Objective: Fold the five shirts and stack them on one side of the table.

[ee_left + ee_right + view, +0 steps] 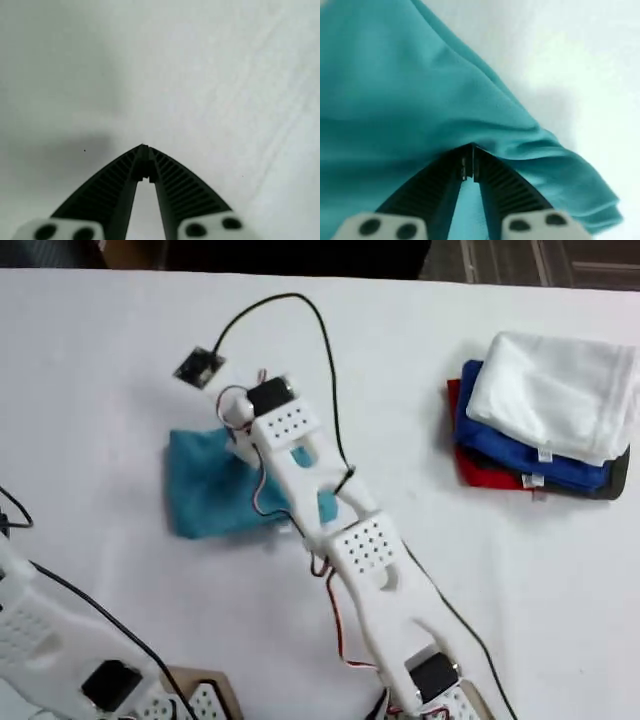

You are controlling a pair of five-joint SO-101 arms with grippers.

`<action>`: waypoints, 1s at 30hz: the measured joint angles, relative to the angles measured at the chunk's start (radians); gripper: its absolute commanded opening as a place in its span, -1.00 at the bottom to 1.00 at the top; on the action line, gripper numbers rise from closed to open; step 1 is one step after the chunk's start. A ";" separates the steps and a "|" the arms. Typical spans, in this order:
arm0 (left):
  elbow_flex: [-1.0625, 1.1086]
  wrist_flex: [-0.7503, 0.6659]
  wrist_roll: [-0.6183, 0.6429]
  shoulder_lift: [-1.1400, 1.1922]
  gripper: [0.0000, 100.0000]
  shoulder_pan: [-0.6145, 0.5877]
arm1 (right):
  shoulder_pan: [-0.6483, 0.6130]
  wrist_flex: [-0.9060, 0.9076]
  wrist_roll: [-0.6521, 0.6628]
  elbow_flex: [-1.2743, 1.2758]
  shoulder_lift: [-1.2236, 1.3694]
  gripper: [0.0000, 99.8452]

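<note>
The right claw (468,152) pinches a fold of the teal shirt (400,80) — probably to carry it to the stack (540,415) of four folded shirts, well apart on the tabletop (90,350). The left claw (144,152), closed and empty, hangs over bare tabletop — out of the way.

Teal shirt (210,490), plain. Stack: white shirt (555,390) on top, then blue shirt (500,445), black shirt, red shirt. Table (100,360) white.

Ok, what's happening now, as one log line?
right gripper: shut on teal shirt | left gripper: shut over table | stack: folded, white on top
</note>
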 measured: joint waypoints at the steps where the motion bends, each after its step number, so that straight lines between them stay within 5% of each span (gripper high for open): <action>1: 0.000 0.000 0.000 0.000 -0.95 0.011 | 0.000 0.043 0.000 -0.048 0.000 -0.96; 10: 0.000 0.000 0.043 0.000 -0.95 0.382 | 0.178 0.118 0.000 -0.078 -0.049 -0.96; 21: -0.132 -0.020 0.161 0.000 -0.95 0.793 | 0.190 0.058 0.000 0.789 -0.637 -0.96; 30: -0.044 -0.160 0.161 0.000 -0.95 0.872 | 0.189 -0.253 0.000 1.424 -0.950 -0.96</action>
